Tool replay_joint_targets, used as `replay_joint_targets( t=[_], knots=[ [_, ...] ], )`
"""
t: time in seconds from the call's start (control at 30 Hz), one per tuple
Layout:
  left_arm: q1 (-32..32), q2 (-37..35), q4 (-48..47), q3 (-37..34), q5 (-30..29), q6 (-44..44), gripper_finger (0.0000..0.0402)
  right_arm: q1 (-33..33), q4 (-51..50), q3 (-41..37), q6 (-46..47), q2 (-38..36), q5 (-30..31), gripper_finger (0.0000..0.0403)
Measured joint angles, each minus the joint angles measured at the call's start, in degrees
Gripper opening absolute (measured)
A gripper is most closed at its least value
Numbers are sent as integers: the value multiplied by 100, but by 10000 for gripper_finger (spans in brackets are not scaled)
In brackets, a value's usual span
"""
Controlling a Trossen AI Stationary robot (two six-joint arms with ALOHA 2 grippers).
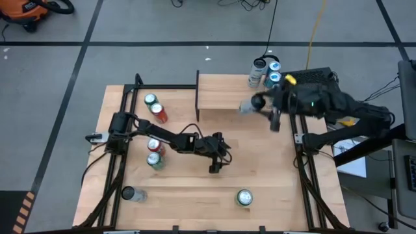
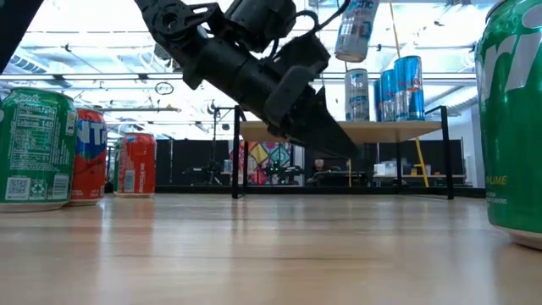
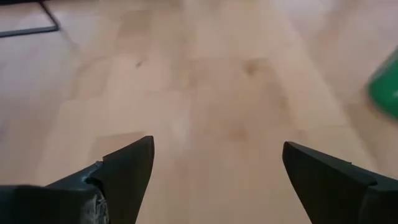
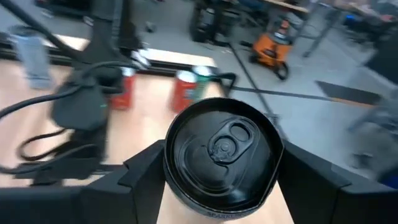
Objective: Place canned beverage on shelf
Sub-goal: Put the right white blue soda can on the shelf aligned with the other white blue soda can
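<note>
A canned beverage with a black top (image 4: 221, 152) is up in the air with my right gripper (image 4: 224, 180) shut on it. In the high view it hangs (image 1: 246, 107) over the near right part of the shelf (image 1: 221, 91), a light wood plank on black legs. In the low view it shows high above the plank (image 2: 356, 30). Three cans (image 1: 263, 71) stand on the shelf's right end. My left gripper (image 3: 217, 149) is open over the bare tabletop at the table's middle (image 1: 214, 168), with nothing between its fingers. My right gripper pinches the can's round wall just below its top rim (image 4: 171, 168), one finger (image 4: 146, 171) on each side. The fingers come from the table's right, nearly level. The can is lifted clear of shelf and table, tilted, top up.
Two cans (image 1: 155, 107) stand at the table's far left and two more (image 1: 155, 154) beside the left arm. A can (image 1: 133, 194) stands near the front left. A green can (image 1: 244, 197) stands near the front edge. Black rails run along both sides of the table.
</note>
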Motion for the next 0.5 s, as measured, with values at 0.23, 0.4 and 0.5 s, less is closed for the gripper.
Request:
replay_joint_targets(
  t=[0.23, 0.4, 0.5],
  knots=[
    [542, 0, -64, 0, -12, 277, 354, -1447, -487, 727, -402, 348, -554, 244],
    [837, 0, -81, 0, -10, 367, 354, -2463, -554, 724, -438, 711, -1269, 244],
    [941, 0, -189, 0, -6, 365, 354, -2932, -542, 721, -444, 922, -1610, 244]
  ],
)
